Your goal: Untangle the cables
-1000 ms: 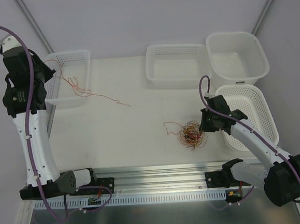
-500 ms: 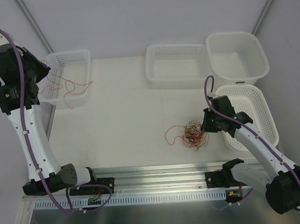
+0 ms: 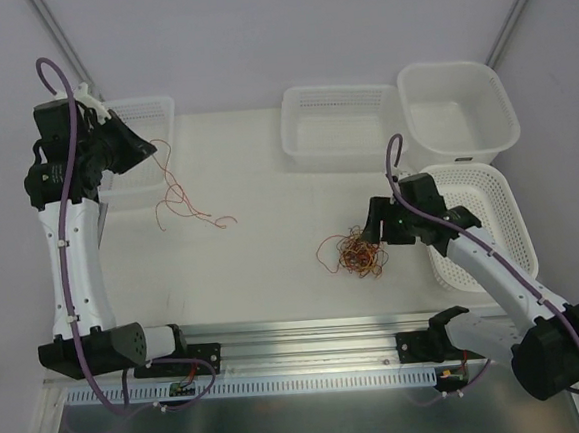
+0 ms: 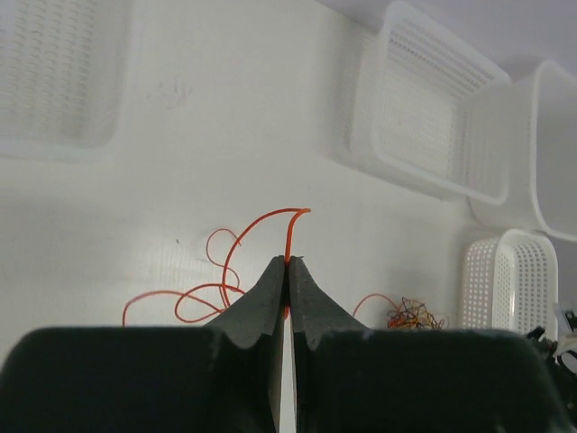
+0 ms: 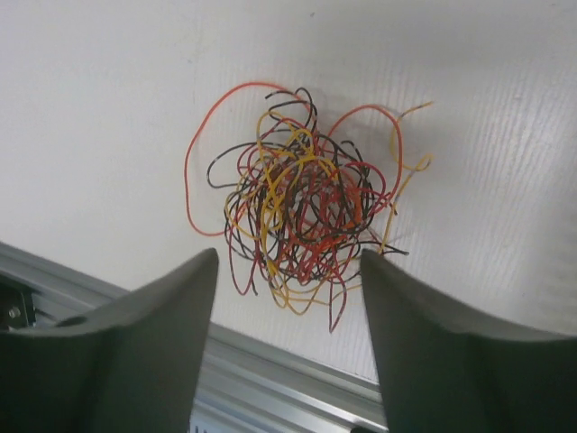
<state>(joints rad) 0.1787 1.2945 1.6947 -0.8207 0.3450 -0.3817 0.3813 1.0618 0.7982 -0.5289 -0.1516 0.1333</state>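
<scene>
Tabletop (image 3: pixel 264 279) comes first: white, it lies below both of your pincers. Four white containers sit along its far and right sides. A mesh basket (image 3: pixel 151 112) is right behind your left pincer (image 3: pixel 144 148), and a second mesh basket (image 3: pixel 340 122) is well off to that pincer's right. A solid tub (image 3: pixel 457 108) stands beyond your right pincer (image 3: pixel 375 225), with a long mesh basket (image 3: pixel 490 211) just to that pincer's right. Your left pincer (image 4: pixel 288 266) is raised, and its wrist view shows the two tips pressed together on a single red strand (image 4: pixel 243 253). A bend in the strand curls up past the tips, and the rest drops away in loose loops. From above, that red strand (image 3: pixel 183 200) trails from the left pincer down and to its right, ending in a small hook on the open tabletop, well apart from the other wires. Your right pincer (image 5: pixel 288 262) stands with its fingers spread wide and nothing between them. The tangle of cables (image 5: pixel 293 207) lies on the tabletop directly ahead of it, framed by the gap between the fingers. It is a tight knot of red, orange, yellow and black strands with a few loops flaring outward. From above, the tangle of cables (image 3: pixel 358 254) sits just to the left of the right pincer's tips.
</scene>
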